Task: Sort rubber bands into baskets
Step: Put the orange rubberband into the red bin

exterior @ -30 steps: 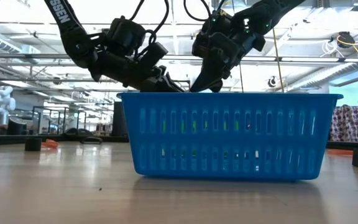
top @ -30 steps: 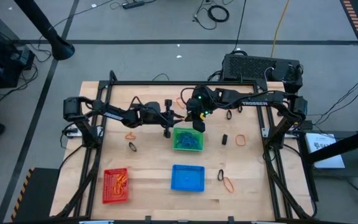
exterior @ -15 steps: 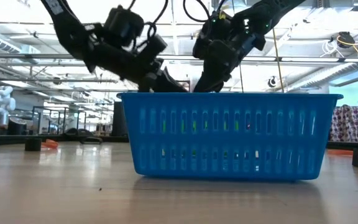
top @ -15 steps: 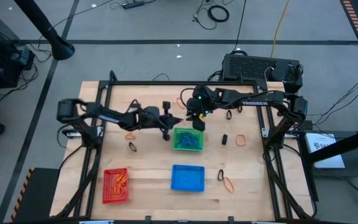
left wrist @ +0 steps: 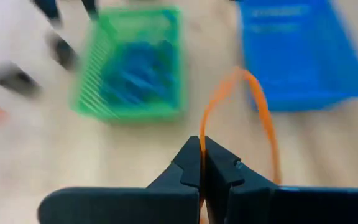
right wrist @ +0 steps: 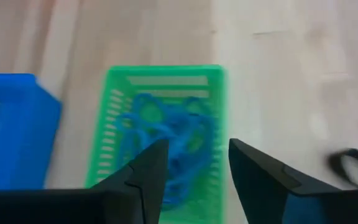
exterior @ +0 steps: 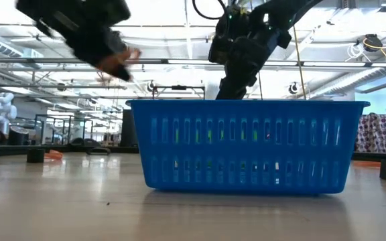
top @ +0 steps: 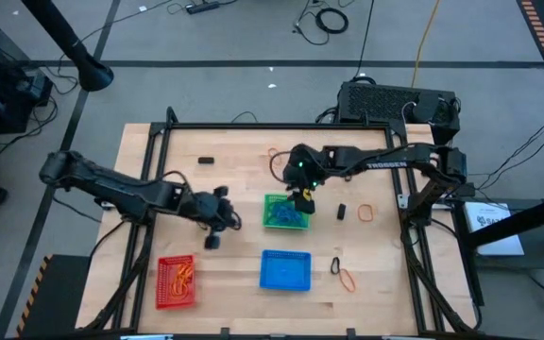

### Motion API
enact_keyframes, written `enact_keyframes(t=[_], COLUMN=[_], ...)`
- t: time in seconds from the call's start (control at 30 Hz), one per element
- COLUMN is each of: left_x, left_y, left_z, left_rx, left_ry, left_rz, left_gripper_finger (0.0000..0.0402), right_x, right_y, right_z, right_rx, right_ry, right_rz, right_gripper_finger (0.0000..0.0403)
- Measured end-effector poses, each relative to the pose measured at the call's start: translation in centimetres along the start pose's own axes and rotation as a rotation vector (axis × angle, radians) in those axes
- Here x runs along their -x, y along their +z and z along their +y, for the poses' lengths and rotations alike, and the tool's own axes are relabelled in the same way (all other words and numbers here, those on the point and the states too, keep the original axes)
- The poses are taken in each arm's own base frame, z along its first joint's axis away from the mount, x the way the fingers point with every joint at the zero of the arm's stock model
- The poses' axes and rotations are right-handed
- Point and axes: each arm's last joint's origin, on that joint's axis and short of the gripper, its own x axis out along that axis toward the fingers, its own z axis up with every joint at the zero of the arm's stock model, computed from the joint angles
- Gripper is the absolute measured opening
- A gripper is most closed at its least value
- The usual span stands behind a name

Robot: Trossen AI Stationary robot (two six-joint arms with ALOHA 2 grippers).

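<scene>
My left gripper (top: 232, 221) (left wrist: 201, 155) hangs above the table left of the green basket (top: 286, 212), shut on an orange rubber band (left wrist: 263, 118). In the low view this gripper (exterior: 109, 57) is a blur high above the table. My right gripper (top: 302, 198) (right wrist: 194, 162) stands open over the green basket (right wrist: 114, 124), which holds several blue rubber bands (right wrist: 166, 134). The blue basket (top: 284, 269) and the red basket (top: 176, 280), with orange bands in it, stand near the table's front edge. My left gripper pinches the orange rubber band between its two fingertips at one spot of the loop (left wrist: 202, 127). The rest of the loop arcs out beyond the fingers, lifted clear of the table.
Loose bands lie on the wood: an orange one (top: 366, 212) and a black one (top: 341, 211) right of the green basket, a black (top: 335, 265) and an orange one (top: 348, 279) right of the blue basket, and a black one (top: 206, 161) at the far left.
My left gripper has risen and swung from the green basket's far left corner toward the table's near left, carrying the orange band clear of the table, and has rolled as it went. My right gripper has shifted slightly toward the near edge over the green basket.
</scene>
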Motion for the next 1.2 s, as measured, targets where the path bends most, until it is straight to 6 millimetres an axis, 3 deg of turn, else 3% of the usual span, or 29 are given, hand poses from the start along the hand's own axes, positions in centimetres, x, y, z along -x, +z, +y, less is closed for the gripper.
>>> enact_keyframes(t=[0.23, 0.5, 0.7, 0.87, 1.2], left_x=[2.6, 4.4, 5.5, 4.7, 2.3], left_y=[-2.1, -5.2, -7.0, -8.5, -9.8], left_z=[-3.6, -8.6, -11.9, -13.5, -13.8], left_rx=[0.440, 0.673, 0.709, 0.685, 0.623], left_ry=[-0.287, -0.265, -0.196, -0.133, -0.057], left_rz=[0.272, 0.625, 0.688, 0.766, 0.869], left_gripper_finger=[0.0001, 0.0001, 0.0001, 0.0001, 0.0019], right_x=[-1.2, -1.9, -1.7, -1.3, 0.6], right_y=[-0.2, -2.7, -4.9, -6.6, -10.7], right_z=[5.2, 12.2, 17.5, 20.8, 24.1], right_rx=[-0.054, -0.128, -0.145, -0.210, -0.326], right_ry=[0.082, -0.039, -0.077, -0.064, -0.268], right_rz=[0.057, 0.230, 0.300, 0.340, 0.471], right_gripper_finger=[0.0164, 0.0164, 0.0164, 0.0164, 0.0164])
